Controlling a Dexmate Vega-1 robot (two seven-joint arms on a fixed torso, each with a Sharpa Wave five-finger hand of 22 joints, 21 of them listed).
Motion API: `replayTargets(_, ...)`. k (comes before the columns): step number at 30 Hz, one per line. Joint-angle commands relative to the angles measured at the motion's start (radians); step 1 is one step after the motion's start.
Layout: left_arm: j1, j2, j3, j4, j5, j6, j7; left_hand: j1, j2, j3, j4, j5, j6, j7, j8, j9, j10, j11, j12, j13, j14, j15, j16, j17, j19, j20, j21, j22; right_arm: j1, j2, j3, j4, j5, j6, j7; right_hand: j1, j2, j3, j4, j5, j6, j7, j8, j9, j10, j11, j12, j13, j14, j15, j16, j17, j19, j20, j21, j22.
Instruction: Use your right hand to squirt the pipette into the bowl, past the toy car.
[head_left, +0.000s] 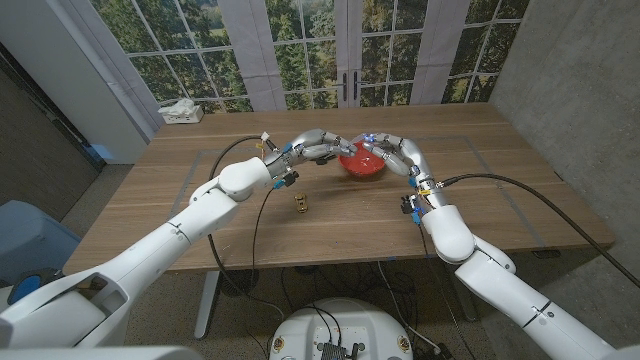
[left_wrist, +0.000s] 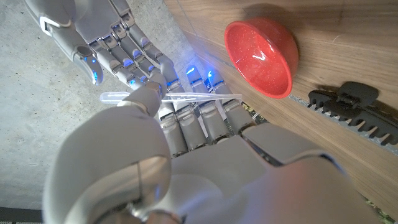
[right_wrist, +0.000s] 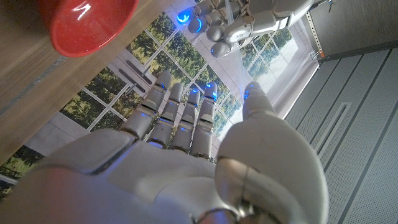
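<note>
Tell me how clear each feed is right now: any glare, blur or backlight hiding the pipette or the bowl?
Head view: even daylight, sharp, but the pipette is too small to make out above the red bowl. Left wrist view: the pipette is crisp in the left robot hand; blue fingertip lights glow. Right wrist view: bright windows backlight the right robot hand.

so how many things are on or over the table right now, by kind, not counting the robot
bowl: 1, red
pipette: 1, clear, held in the left hand
toy car: 1, small, on the table
hair clip: 1, black, beside the bowl
white object at the far left corner: 1, too small to tell
Total: 5
</note>
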Motion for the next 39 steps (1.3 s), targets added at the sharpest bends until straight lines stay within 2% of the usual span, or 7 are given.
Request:
replayTargets(1,-0.003,-0.017,0.01,0.011,-0.019,-0.006,-0.011,-0.005,-0.005,0.006,-0.003,0.001,0.007,0.006,-0.002,0.004,0.014,-0.011,-0.003,0.002,0.011,-0.124,0.002,0.002,0.007,0.001,0.005,0.004,0.004,0.039,-0.014,0.035,-0.008,0.091,-0.023,0.015,-0.007,0.002,-0.006,0.002,0.007,-0.006,0.005,0.002,0.01,-0.003,0.002,0.0,0.005,-0.069,0.002,0.002,0.004,0.001,0.007,0.002)
replayTargets(4,-0.002,-0.022,0.012,0.014,-0.028,-0.007,-0.017,-0.005,-0.006,0.006,-0.004,0.001,0.007,0.006,-0.002,0.005,0.015,-0.01,-0.004,0.003,0.011,-0.125,0.002,0.002,0.007,0.0,0.005,0.004,0.005,0.051,-0.016,0.042,-0.023,0.104,-0.038,0.022,-0.009,0.003,-0.011,0.003,0.006,-0.01,0.003,0.001,0.012,-0.008,0.003,-0.001,0.008,-0.074,0.004,0.002,0.007,-0.002,0.009,0.001)
replayTargets(8,0.002,-0.029,0.012,0.018,-0.044,-0.009,-0.021,-0.005,-0.006,0.006,-0.004,0.001,0.008,0.007,-0.003,0.005,0.016,-0.008,-0.004,0.003,0.012,-0.125,0.002,0.002,0.007,0.001,0.006,0.005,0.006,0.07,-0.019,0.057,-0.035,0.127,-0.054,0.035,-0.011,0.005,-0.015,0.005,-0.007,-0.037,-0.006,0.0,0.015,-0.016,0.005,-0.005,0.012,-0.083,0.006,0.002,0.01,-0.005,0.012,0.001)
replayTargets(12,0.002,-0.033,0.014,0.019,-0.053,-0.009,-0.028,-0.005,-0.006,0.006,-0.005,0.001,0.011,0.01,-0.003,0.005,0.021,-0.007,-0.003,0.003,0.013,-0.126,0.002,0.003,0.008,0.001,0.006,0.005,0.01,0.087,-0.023,0.069,-0.055,0.137,-0.07,0.046,-0.013,0.006,-0.017,0.007,0.018,-0.066,-0.001,-0.001,0.026,-0.026,0.009,-0.009,0.019,-0.092,0.01,0.003,0.017,-0.01,0.016,0.001)
replayTargets(17,-0.001,-0.04,0.016,0.029,-0.07,-0.016,-0.043,-0.005,-0.006,0.006,-0.006,0.001,0.013,0.011,-0.003,0.005,0.023,-0.007,-0.004,0.003,0.015,-0.126,0.002,0.003,0.008,0.0,0.007,0.005,0.018,0.102,-0.029,0.077,-0.069,0.136,-0.077,0.063,-0.021,0.005,-0.021,0.01,0.059,-0.069,0.009,-0.002,0.039,-0.031,0.013,-0.014,0.023,-0.099,0.012,0.002,0.026,-0.015,0.022,0.001)
replayTargets(30,-0.015,-0.059,0.024,0.066,-0.104,-0.018,-0.08,-0.006,-0.006,0.005,-0.006,0.002,0.013,0.01,-0.006,0.005,0.023,-0.007,-0.007,0.003,0.017,-0.124,0.002,0.003,0.01,0.0,0.008,0.005,0.043,0.134,-0.041,0.107,-0.075,0.154,-0.086,0.079,-0.034,-0.001,-0.017,0.015,0.147,-0.044,0.031,-0.003,0.064,-0.052,0.02,-0.024,0.042,-0.112,0.019,-0.002,0.042,-0.026,0.034,0.001)
replayTargets(39,-0.027,-0.069,0.03,0.086,-0.118,-0.016,-0.101,-0.007,-0.008,0.005,-0.006,0.002,0.015,0.011,-0.008,0.005,0.023,-0.007,-0.01,0.003,0.015,-0.124,-0.001,0.003,0.009,0.0,0.009,0.005,0.059,0.159,-0.045,0.142,-0.078,0.191,-0.104,0.13,-0.022,0.012,-0.021,0.02,0.286,-0.081,0.068,-0.005,0.121,-0.083,0.036,-0.038,0.073,-0.139,0.034,-0.001,0.061,-0.046,0.051,0.002)
